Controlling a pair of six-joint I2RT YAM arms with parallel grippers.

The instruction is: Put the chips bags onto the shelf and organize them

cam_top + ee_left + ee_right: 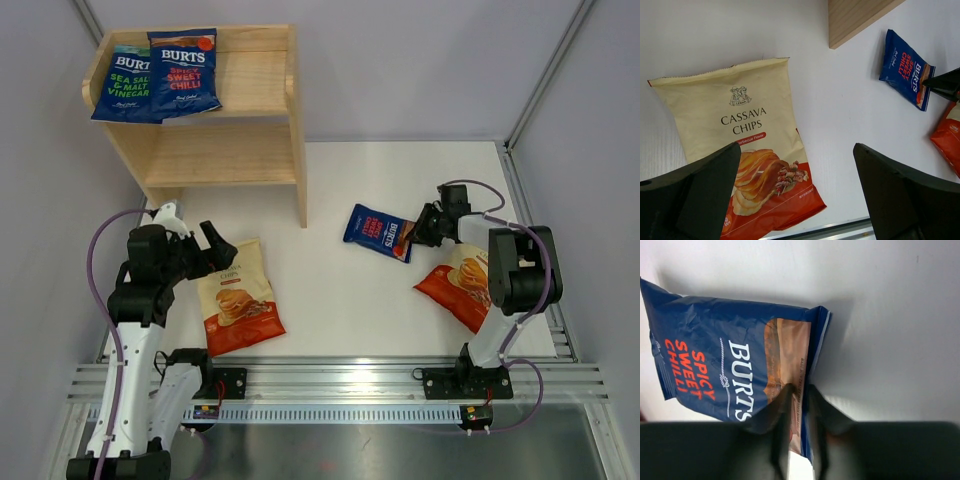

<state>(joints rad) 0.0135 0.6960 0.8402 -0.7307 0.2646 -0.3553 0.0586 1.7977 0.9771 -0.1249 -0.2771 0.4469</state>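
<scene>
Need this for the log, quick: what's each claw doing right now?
Left claw: open, holding nothing.
Right claw: closed on the edge of the Spicy Sweet Chilli bag.

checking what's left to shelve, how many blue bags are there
3. Two overlap on the shelf, top tier: the sea salt bag and a chilli bag. The third bag lies on the table, pinched by the right gripper. None seem hidden.
</scene>
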